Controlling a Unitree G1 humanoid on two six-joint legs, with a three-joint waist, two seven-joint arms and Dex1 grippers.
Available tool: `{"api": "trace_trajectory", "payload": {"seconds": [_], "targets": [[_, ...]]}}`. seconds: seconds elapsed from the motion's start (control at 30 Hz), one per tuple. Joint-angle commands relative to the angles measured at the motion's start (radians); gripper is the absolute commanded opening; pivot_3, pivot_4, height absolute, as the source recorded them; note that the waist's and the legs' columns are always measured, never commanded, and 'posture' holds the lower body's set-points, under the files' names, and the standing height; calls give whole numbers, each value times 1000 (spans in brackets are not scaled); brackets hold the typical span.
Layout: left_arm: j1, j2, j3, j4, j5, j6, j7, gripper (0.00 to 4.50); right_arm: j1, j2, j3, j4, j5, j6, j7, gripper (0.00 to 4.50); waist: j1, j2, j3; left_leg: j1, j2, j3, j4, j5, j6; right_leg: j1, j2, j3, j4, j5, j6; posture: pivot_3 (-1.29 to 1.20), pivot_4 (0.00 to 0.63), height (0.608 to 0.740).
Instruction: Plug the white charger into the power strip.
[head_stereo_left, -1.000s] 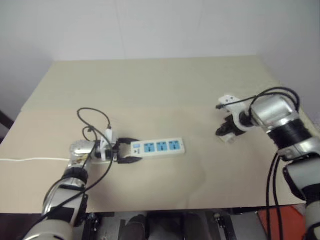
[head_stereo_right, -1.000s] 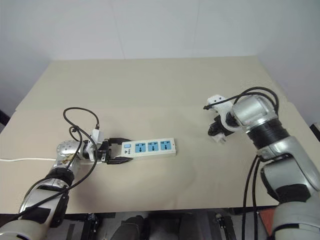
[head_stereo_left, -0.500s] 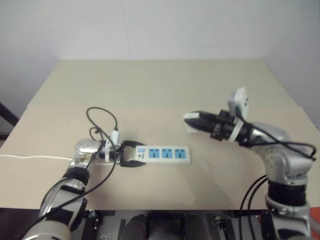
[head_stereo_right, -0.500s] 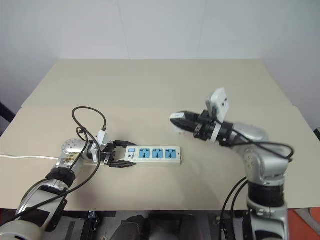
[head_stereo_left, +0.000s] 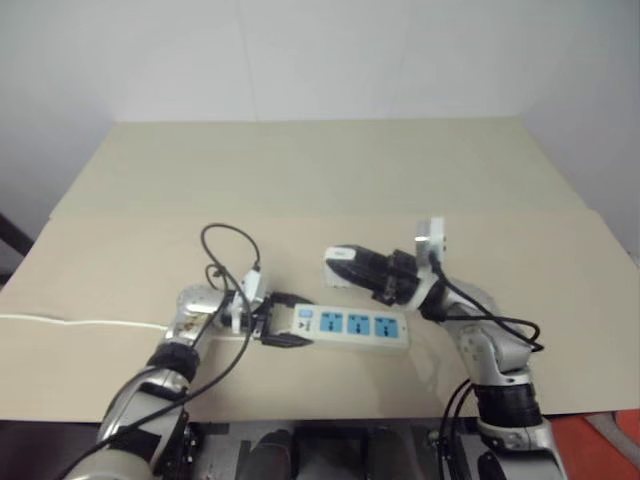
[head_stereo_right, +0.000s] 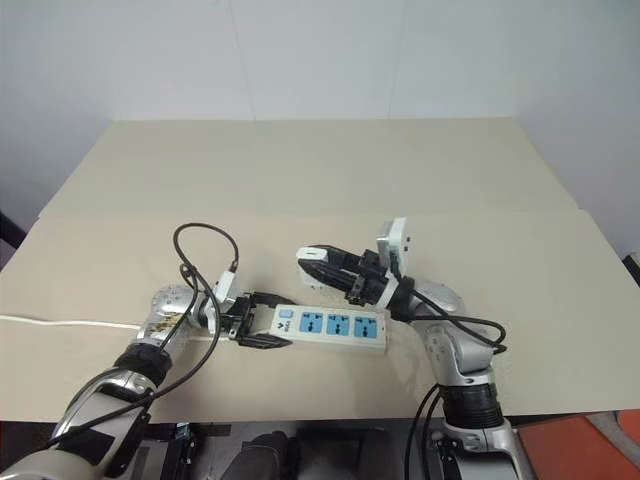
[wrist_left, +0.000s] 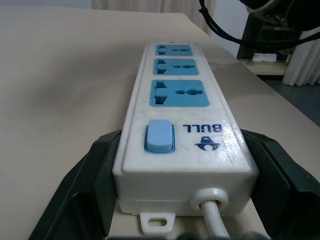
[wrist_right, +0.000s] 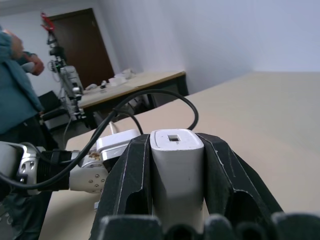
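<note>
The power strip (head_stereo_left: 358, 326) lies flat on the beige table near its front edge, three blue sockets facing up. My left gripper (head_stereo_left: 283, 326) is shut on its switch end, one black finger (wrist_left: 92, 182) on each side of the white body (wrist_left: 182, 125). My right gripper (head_stereo_left: 348, 263) hovers just behind and above the strip, pointing left, and is shut on the white charger (head_stereo_left: 336, 257). In the right wrist view the charger (wrist_right: 176, 165) stands upright between the two black fingers (wrist_right: 131, 175).
The strip's white cord (head_stereo_left: 70, 322) runs off the table's left edge. A black cable (head_stereo_left: 228, 250) loops over my left wrist. The far half of the table (head_stereo_left: 300, 170) is bare. A person (wrist_right: 15, 100) stands by another desk in the background.
My right arm swung left with the charger, from the table's right side to just behind the strip. My left gripper slid the strip a little to the right.
</note>
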Motion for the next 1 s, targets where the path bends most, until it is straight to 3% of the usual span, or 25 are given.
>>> {"api": "trace_trajectory", "payload": {"seconds": [0.03,1.0], "targets": [[33,-6,34,-86,14,34,28,3273,10,3,40,20,-12,-71,46,1172,0,0,0,0,0,0,0,0,0,0,0,0,0,0,0,0,150,740],[116,-9,108,-192,57,94,66,3273,-40,29,121,300,-115,-297,142,1172,3,0,0,5,2,2,-1,0,-1,0,1,4,-2,0,0,0,150,740]]}}
